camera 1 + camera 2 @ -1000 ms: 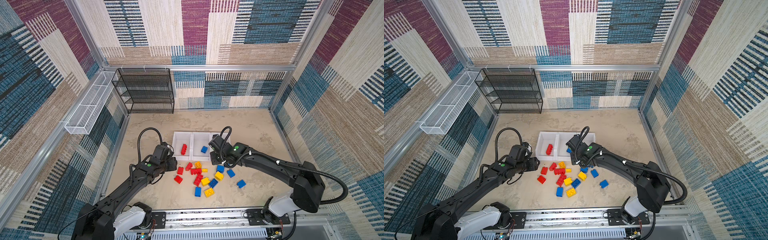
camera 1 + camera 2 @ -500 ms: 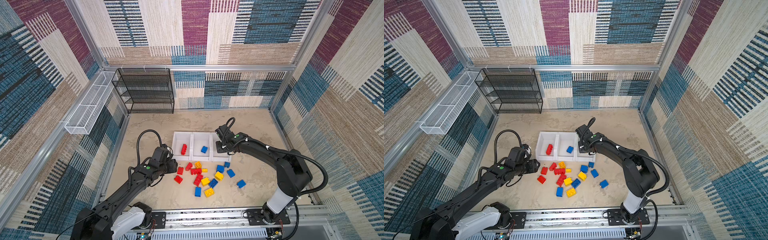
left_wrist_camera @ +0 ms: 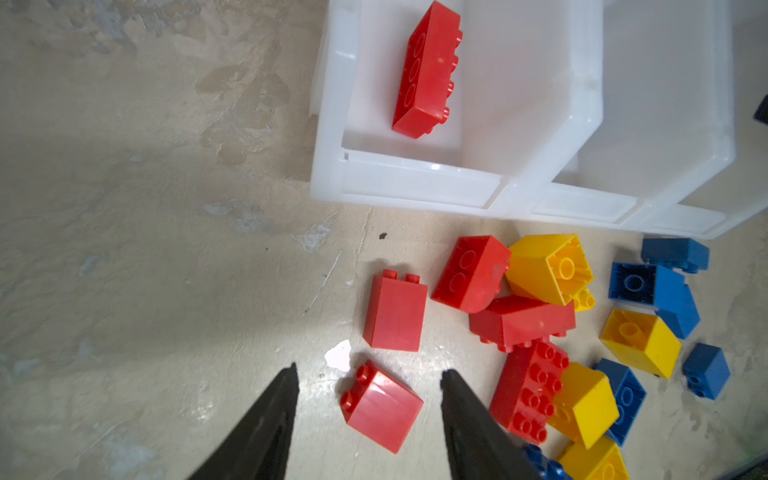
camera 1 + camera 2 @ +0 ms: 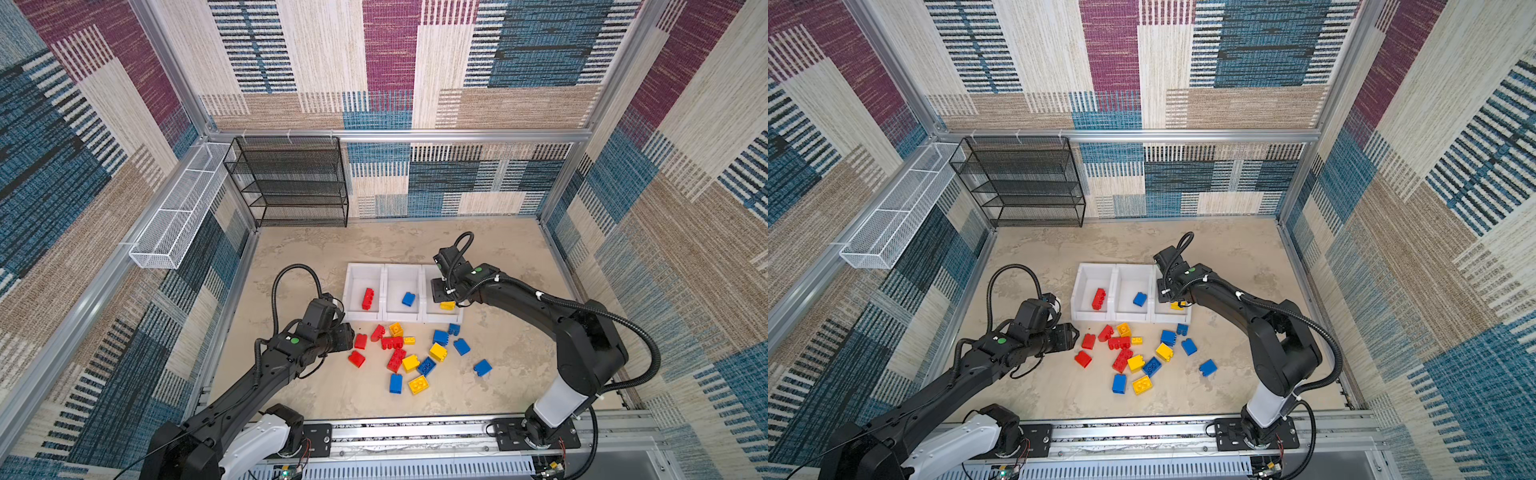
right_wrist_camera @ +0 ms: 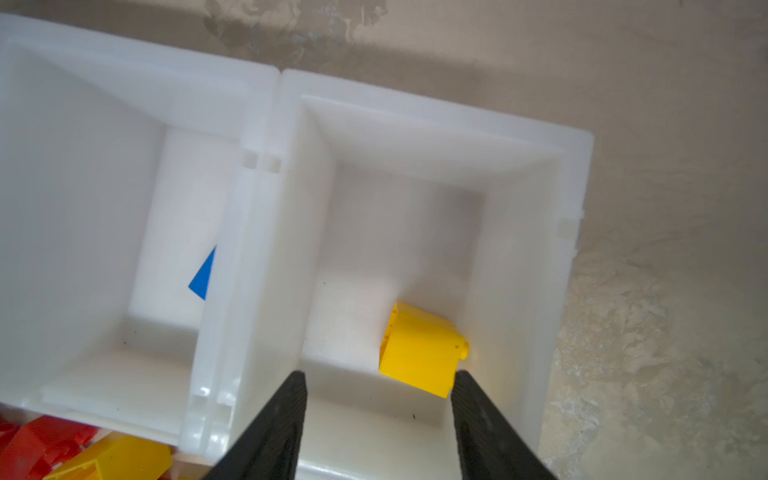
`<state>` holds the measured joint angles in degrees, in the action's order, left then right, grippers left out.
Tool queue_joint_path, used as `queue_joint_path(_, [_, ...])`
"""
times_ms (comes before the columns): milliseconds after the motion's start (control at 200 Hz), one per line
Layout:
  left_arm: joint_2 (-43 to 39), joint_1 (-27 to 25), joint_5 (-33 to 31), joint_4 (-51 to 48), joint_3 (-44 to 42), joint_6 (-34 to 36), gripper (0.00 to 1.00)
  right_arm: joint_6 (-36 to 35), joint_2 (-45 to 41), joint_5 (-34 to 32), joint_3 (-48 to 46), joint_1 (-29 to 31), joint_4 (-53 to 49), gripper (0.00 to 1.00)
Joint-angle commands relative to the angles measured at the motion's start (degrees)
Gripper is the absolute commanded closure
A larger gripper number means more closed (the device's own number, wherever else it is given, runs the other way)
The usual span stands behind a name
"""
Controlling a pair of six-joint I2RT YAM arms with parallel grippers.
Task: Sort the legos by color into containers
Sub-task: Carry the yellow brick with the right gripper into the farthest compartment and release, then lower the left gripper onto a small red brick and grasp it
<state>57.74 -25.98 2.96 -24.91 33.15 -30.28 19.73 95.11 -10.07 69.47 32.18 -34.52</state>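
Note:
The containers (image 4: pixel 363 267) are three white bins in a row. The left one holds a red lego (image 4: pixel 368 298), the middle one a blue lego (image 4: pixel 408 299), the right one a yellow lego (image 4: pixel 447 306). My right gripper (image 5: pixel 380 374) hangs open over the right bin (image 5: pixel 436 120), and the yellow lego (image 5: pixel 422 351) lies loose on the bin floor just beyond its fingertips. Several loose legos (image 4: pixel 409 353) in red, blue and yellow lie in front of the bins. My left gripper (image 3: pixel 370 370) stands open at the pile's left edge, hovering above the table to the left of the small red legos.
A black mesh rack (image 4: pixel 291 183) stands at the back left, against the wall. A long white wire basket (image 4: pixel 178 216) hangs on the left wall. The arm bases sit on a metal rail (image 4: pixel 415 436) along the front edge.
My right gripper moved from the pile to above the right bin and opened, and a yellow lego now lies in that bin. The left gripper edged slightly toward the red legos.

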Motion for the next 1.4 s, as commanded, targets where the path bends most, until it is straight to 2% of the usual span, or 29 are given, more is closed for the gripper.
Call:
queue_joint_path(0, [-0.19,-0.88,-0.28,-0.98,-0.36,-1.05,0.41,1.22,-2.13,0.17,0.42,0.0,0.38,0.4])
queue_joint_path(306, [3.05,-7.74,-4.57,-3.8,-0.71,-4.06,0.35,3.53,-7.59,1.97,-2.13,0.0,0.33,0.4])
queue_joint_path(546, [8.81,-13.22,-7.97,-4.84,0.0,-10.01,0.32,4.45,-9.48,3.16,-4.71,0.0,1.16,0.39])
queue_joint_path(826, [15.27,-14.45,-11.09,-5.02,2.76,-15.15,0.31,5.24,-11.02,4.44,-7.04,0.06,2.08,0.39])
queue_joint_path(1182, [19.99,-14.54,-12.28,-4.71,5.43,-16.95,0.36,5.76,-13.32,4.99,-10.38,0.07,3.23,0.39])
queue_joint_path(1392, [19.69,-14.75,-12.31,-5.53,3.71,-18.31,0.49,5.81,-13.9,5.7,-11.76,0.01,3.98,0.4])
